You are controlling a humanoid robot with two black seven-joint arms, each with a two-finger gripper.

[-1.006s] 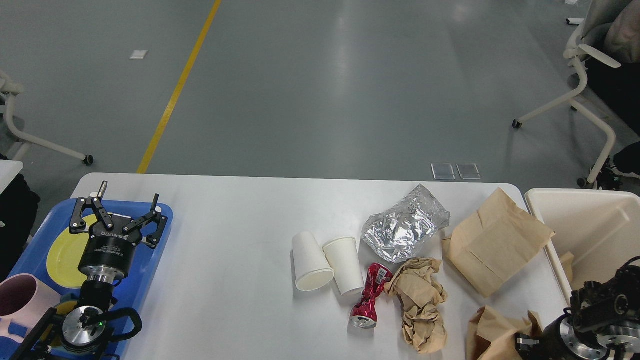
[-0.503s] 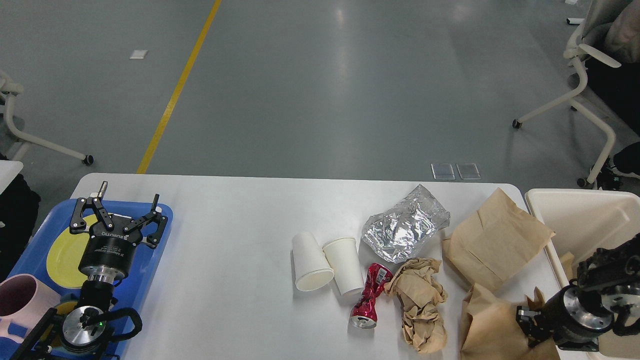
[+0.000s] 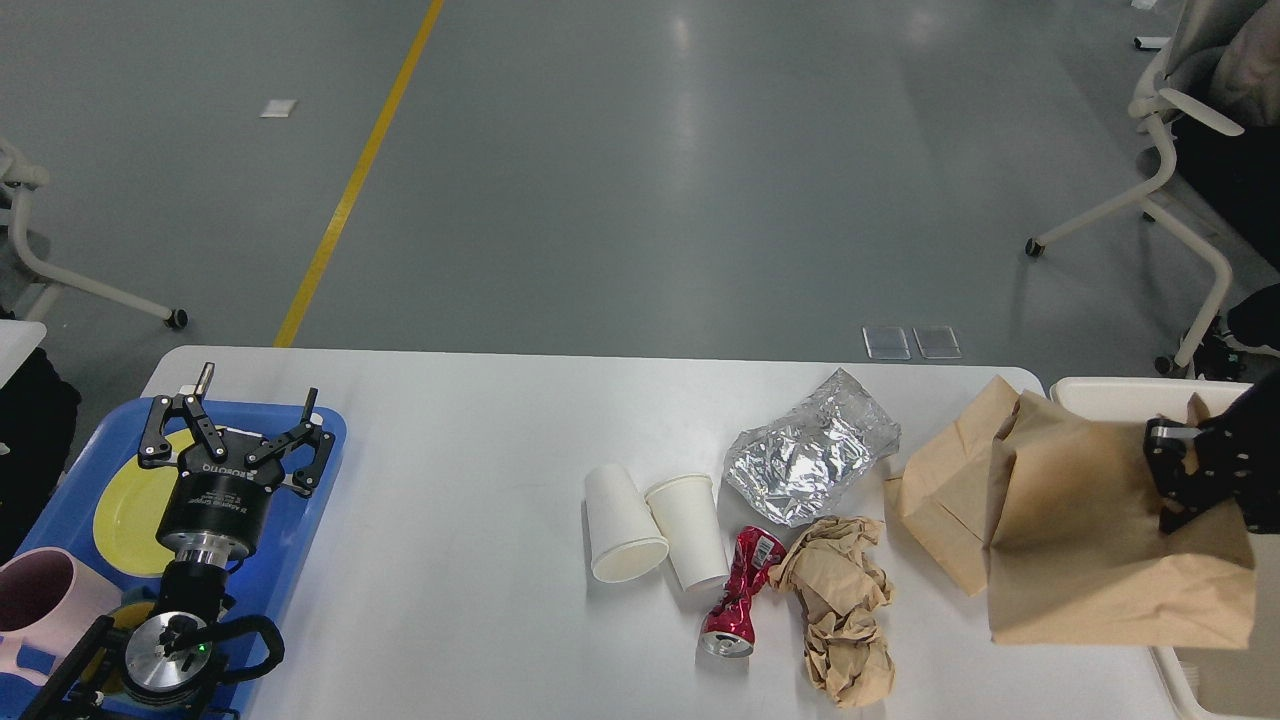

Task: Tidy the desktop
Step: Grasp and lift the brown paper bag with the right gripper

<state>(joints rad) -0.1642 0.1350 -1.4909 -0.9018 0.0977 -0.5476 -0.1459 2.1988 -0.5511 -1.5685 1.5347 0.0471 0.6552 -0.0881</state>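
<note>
Cream-coloured plastic bin point(image 3: 1105, 386) mostly hidden behind raised brown paper bag point(image 3: 1100, 540). Right gripper point(image 3: 1185, 470) cropped at frame edge, fingers indistinct. Pink ceramic mug point(image 3: 40, 600) cut off at left edge.

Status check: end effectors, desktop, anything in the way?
Left end effector open over blue tray. Right end effector shut on brown paper bag, lifted. Desktop littered: cups, can, foil.

White, round-cornered desktop point(image 3: 460, 480) lies level, strewn with litter.
</note>
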